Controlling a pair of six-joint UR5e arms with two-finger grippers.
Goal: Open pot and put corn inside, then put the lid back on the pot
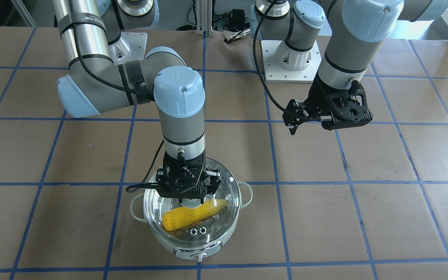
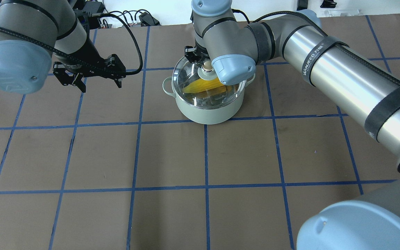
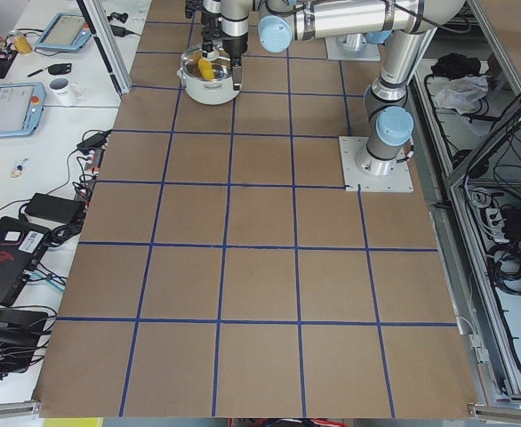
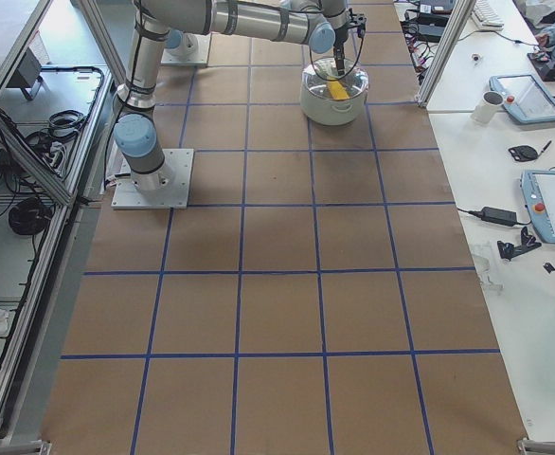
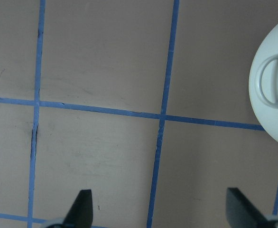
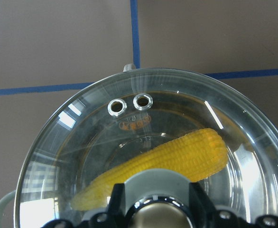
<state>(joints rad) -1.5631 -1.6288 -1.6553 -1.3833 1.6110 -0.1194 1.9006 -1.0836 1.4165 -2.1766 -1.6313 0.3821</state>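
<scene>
The pale mint-green pot (image 1: 193, 249) stands on the table, and the yellow corn (image 1: 193, 217) lies inside it. The clear glass lid (image 1: 218, 223) sits on the pot's rim. My right gripper (image 1: 188, 200) is straight above the lid. Its fingers close in on both sides of the beige knob (image 2: 206, 66). In the right wrist view the corn (image 6: 177, 156) and the two vent rings (image 6: 129, 103) show through the glass. My left gripper (image 2: 100, 86) is open and empty. It hovers beside the pot, whose handle (image 5: 272, 88) shows in the left wrist view.
The table is brown paper with a blue tape grid (image 2: 205, 156). Both arm bases (image 1: 290, 58) stand at the robot's side. Cables and electronics (image 2: 134, 17) lie past the far edge, and tablets and a mug (image 4: 491, 104) sit on a side bench.
</scene>
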